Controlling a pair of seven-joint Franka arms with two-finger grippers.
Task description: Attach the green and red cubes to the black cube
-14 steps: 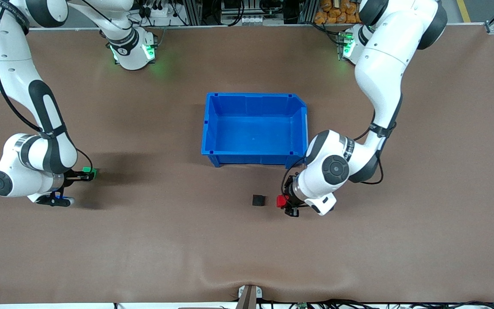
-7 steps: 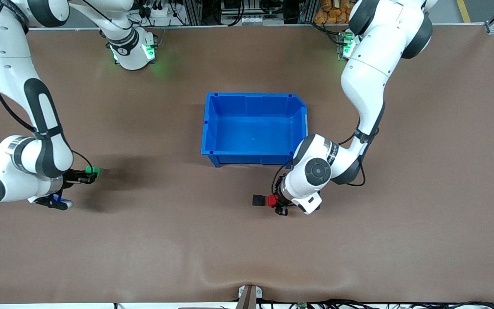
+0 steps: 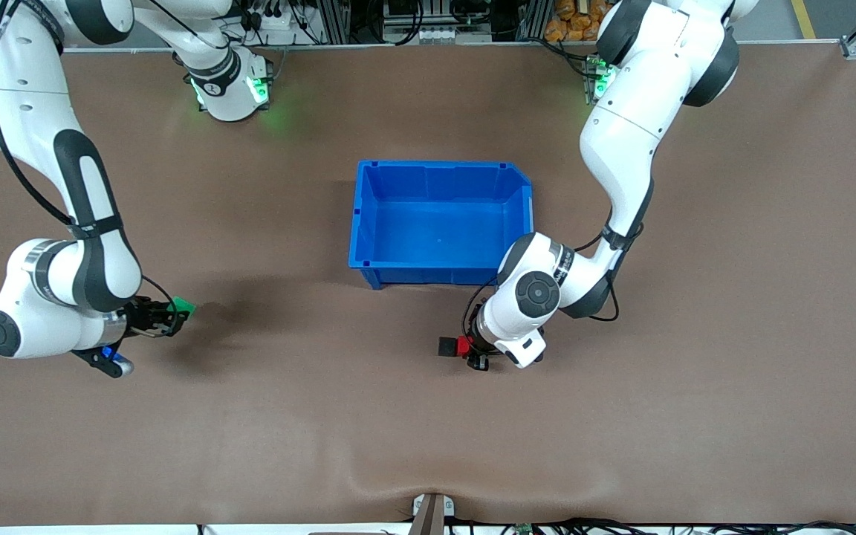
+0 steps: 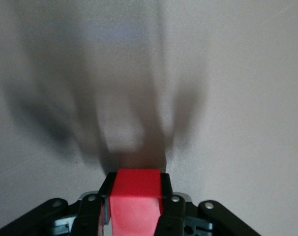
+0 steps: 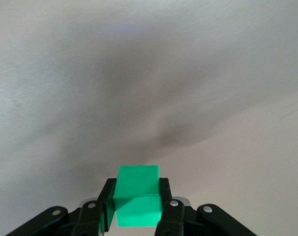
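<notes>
The black cube (image 3: 446, 346) sits on the brown table, nearer to the front camera than the blue bin. My left gripper (image 3: 467, 347) is shut on the red cube (image 3: 464, 345) and holds it against the black cube's side. In the left wrist view the red cube (image 4: 136, 199) sits between the black fingers (image 4: 165, 196) and hides the black cube. My right gripper (image 3: 175, 310) is shut on the green cube (image 3: 183, 306) near the right arm's end of the table. The right wrist view shows the green cube (image 5: 137, 195) clamped between the fingers (image 5: 163, 196).
An open blue bin (image 3: 360, 223) stands at the table's middle with nothing in it, beside the left arm's wrist. Bare brown table lies between the green cube and the black cube. The table's front edge has a small mount (image 3: 432, 513).
My left gripper has carried the red cube toward the black cube until the two touch. My right gripper has moved a little toward the table's middle with the green cube.
</notes>
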